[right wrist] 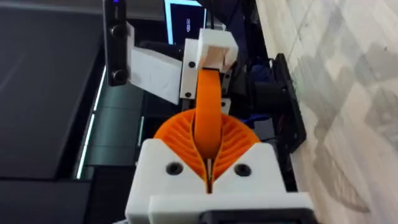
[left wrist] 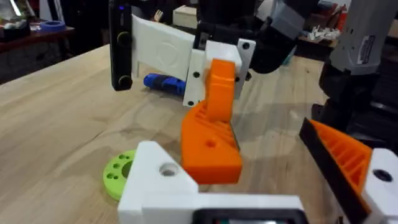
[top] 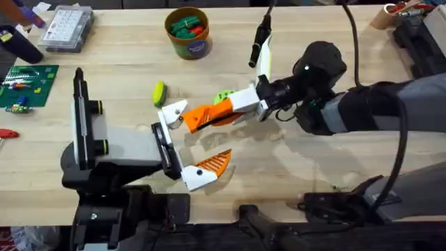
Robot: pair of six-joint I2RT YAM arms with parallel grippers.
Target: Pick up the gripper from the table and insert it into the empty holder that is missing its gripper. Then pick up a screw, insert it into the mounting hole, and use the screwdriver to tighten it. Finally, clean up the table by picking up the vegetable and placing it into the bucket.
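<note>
Overhead view, right hand [top: 209,118] clenched on gripper [top: 201,117] at holder [top: 172,111], left hand [top: 198,143] released, bucket [top: 188,33] label unreadable

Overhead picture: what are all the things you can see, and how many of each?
Table: 1, light wood, under everything.
Bucket: 1, orange rim, far middle of the table, green and red things inside.
Clear box: 1, see-through, far left corner.
Green board: 1, left edge.
Vegetable: 1, yellow-green, on the table in front of the bucket.
Green disc: 1, middle of the table.
Orange gripper tip: 1, held up close by the holder.
Holder: 1, white, on the left arm, no orange tip on it.
Left gripper: 1, white with one orange pad, open.
Right gripper: 1, white and orange, shut on the orange gripper tip.
</note>
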